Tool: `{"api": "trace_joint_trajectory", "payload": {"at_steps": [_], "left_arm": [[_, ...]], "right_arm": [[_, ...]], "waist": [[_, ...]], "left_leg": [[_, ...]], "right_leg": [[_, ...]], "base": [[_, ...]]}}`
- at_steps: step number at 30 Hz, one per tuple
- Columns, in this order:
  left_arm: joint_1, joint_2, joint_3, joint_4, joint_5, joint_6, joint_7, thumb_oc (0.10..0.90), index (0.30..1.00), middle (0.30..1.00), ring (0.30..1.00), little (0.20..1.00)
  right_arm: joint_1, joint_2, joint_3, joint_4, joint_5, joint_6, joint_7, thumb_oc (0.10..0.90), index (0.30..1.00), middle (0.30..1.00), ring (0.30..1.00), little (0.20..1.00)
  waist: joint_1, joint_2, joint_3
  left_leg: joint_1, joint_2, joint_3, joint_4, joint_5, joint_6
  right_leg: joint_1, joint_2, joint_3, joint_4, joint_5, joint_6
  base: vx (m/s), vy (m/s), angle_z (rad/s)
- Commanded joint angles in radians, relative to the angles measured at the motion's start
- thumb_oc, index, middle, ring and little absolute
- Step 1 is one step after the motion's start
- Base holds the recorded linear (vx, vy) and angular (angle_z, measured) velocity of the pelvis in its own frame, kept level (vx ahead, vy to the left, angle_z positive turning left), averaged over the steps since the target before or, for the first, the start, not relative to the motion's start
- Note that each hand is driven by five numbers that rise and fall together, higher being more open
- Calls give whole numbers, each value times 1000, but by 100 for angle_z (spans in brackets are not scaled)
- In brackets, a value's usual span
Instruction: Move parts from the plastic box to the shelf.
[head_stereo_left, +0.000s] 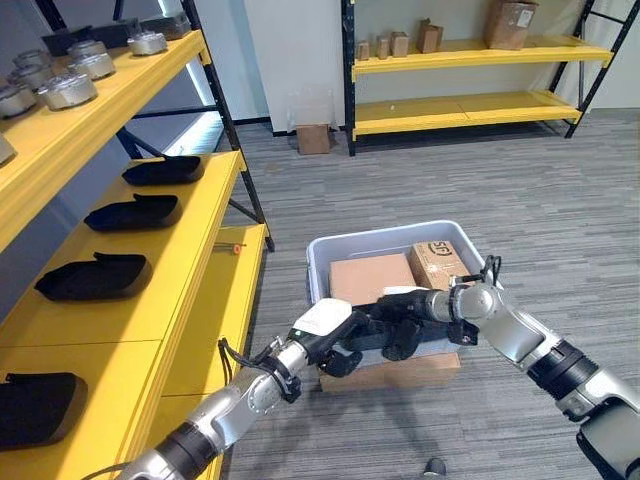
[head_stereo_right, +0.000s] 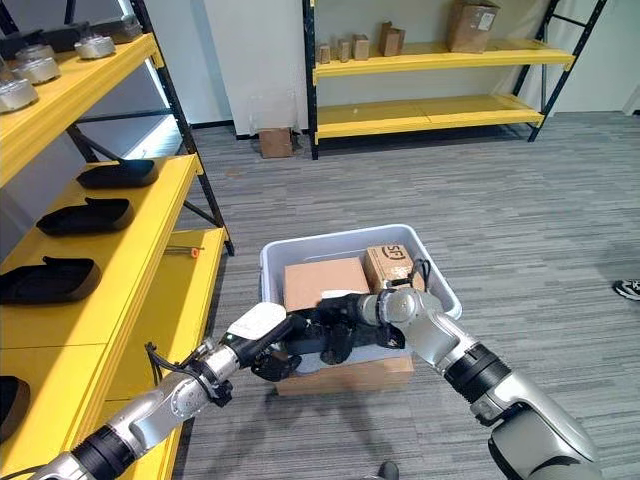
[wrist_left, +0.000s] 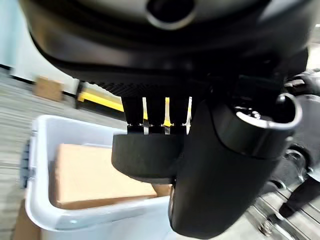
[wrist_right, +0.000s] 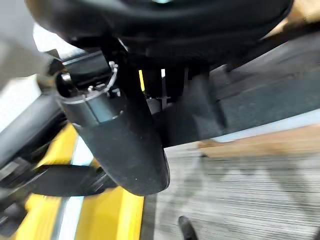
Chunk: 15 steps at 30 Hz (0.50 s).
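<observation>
At lower centre of the head views, the left hand (head_stereo_left: 335, 338) is closing on a long black moulded plastic part (head_stereo_right: 310, 340), while the right hand holds it over the near rim of the pale grey plastic box (head_stereo_left: 318, 262). Inside lie brown cardboard cartons (head_stereo_left: 372, 278). At left, the yellow metal shelf (head_stereo_left: 195, 215) carries similar black parts (head_stereo_left: 132, 212).

Pale grey plastic box (head_stereo_left: 325, 262), yellow shelf (head_stereo_left: 190, 215), black parts (head_stereo_left: 135, 212).
</observation>
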Motion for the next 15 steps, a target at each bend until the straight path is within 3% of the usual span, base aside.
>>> {"api": "trace_joint_trajectory", "payload": {"at_steps": [1,15], "left_arm": [[-133,81,124,94,27,130,66,400,300,300,300,300],[-142,84,118,91,40,104,39,400,300,300,300,300]], "right_arm": [[-135,68,-95,-174,87,-116,18,400,300,300,300,300],[-145,82,-104,-179,79,-107,1,400,300,300,300,300]], "waist": [[15,-59,4],[14,-56,3]], "left_leg": [[51,51,-50,112,-163,-26],[50,53,-51,118,-169,-24]], "right_leg": [[74,-12,1,-6,-111,35],[73,-14,6,-9,-109,35]], "base": [[0,0,0],[0,0,0]]}}
